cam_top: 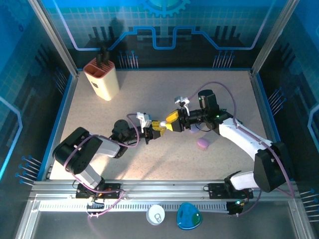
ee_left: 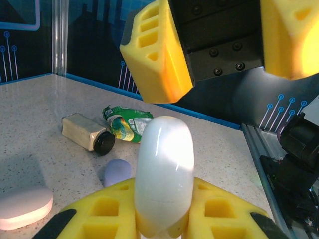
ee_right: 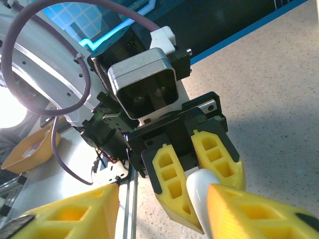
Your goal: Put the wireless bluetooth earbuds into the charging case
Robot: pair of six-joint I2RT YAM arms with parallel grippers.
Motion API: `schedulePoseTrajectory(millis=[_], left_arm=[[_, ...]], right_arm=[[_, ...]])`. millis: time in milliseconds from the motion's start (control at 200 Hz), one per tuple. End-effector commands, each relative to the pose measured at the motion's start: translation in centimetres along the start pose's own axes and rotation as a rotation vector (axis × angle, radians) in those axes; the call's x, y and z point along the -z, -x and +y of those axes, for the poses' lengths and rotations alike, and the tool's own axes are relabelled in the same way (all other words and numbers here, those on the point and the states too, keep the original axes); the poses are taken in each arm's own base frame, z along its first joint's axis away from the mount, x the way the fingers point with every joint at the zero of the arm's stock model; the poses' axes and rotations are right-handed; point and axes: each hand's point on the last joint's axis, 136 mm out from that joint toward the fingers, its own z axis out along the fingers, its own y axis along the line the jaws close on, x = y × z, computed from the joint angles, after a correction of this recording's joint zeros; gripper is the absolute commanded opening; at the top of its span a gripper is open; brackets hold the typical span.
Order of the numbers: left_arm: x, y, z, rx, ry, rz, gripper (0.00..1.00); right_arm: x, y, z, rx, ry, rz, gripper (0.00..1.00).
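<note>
Left wrist | left gripper (ee_left: 164,216) clamps glossy white pebble case (ee_left: 164,159); right gripper (ee_left: 222,45) — spread open

Robot lab, not home. Speckled beige bench (cam_top: 159,94) with blue rim, boxed in by silver metal posts (cam_top: 56,37). Blue walls (cam_top: 164,20) printed with gear and wire-line drawings. Black-and-grey left robot arm (cam_top: 82,154) and white right robot arm (cam_top: 246,139) bolted to grooved silver metal rail (cam_top: 164,189) at near edge. Thin purple cable (cam_top: 215,82) loops over right arm.
</note>
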Motion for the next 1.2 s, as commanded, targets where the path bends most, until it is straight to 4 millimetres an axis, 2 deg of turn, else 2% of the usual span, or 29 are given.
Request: schedulePoseTrajectory(millis=[0,95,120,305,315,335,455,665,735,875,900,945,1111,1146,1196], left_arm=[[-0.2,1.3,-0.4,0.002,-0.043,-0.028,0.07],[-0.3,1.8,-1.2,0.026,-0.103,-0.023,0.07],[-0.3,1.9,-1.4,0.035,-0.115,-0.021,0.07],[-0.4,2.5,-2.2,0.073,-0.172,-0.015,0.05],[-0.4,2.6,-2.3,0.072,-0.175,-0.015,0.05],[-0.4,2.6,-2.3,0.072,-0.178,-0.015,0.05],[-0.4,2.5,-2.4,0.070,-0.182,-0.012,0.05],[-0.2,2.1,-2.0,0.065,-0.167,-0.007,0.07],[-0.2,1.9,-1.7,0.061,-0.155,-0.007,0.09],[0.1,1.6,-1.0,0.028,-0.105,-0.015,0.14],[0.1,1.6,-0.8,0.016,-0.090,-0.019,0.16],[0.3,1.4,-0.5,-0.007,-0.060,-0.024,0.23],[1.6,0.9,0.7,-0.102,0.070,-0.036,0.77],[2.0,0.6,0.9,-0.120,0.101,-0.034,0.85],[2.6,0.3,1.2,-0.146,0.140,-0.030,0.92]], right_arm=[[0.4,0.3,-0.1,0.067,-0.071,-0.011,0.61],[0.6,0.6,-0.8,0.149,-0.144,-0.021,0.64],[0.4,-0.5,-1.0,0.144,-0.146,-0.004,0.65],[-1.2,-3.1,-1.5,0.157,-0.138,0.096,0.63],[-1.3,-3.2,-1.6,0.150,-0.137,0.101,0.62],[-1.3,-2.3,-1.5,0.163,-0.134,0.090,0.61],[-1.7,-2.4,-2.2,0.137,-0.136,0.086,0.51],[-1.4,-1.4,-2.2,0.153,-0.144,0.042,0.33],[-1.3,-1.2,-2.2,0.157,-0.146,0.035,0.25],[-1.2,-0.7,-2.1,0.164,-0.152,0.020,0.16],[-1.2,-1.6,-2.4,0.145,-0.156,0.029,0.15],[-1.2,-1.6,-2.6,0.141,-0.167,0.024,0.15],[-0.6,-1.2,-5.0,0.046,-0.244,-0.021,0.14],[-0.4,-1.2,-6.0,0.007,-0.281,-0.033,0.14],[-0.4,-1.3,-7.4,-0.052,-0.336,-0.046,0.14]])
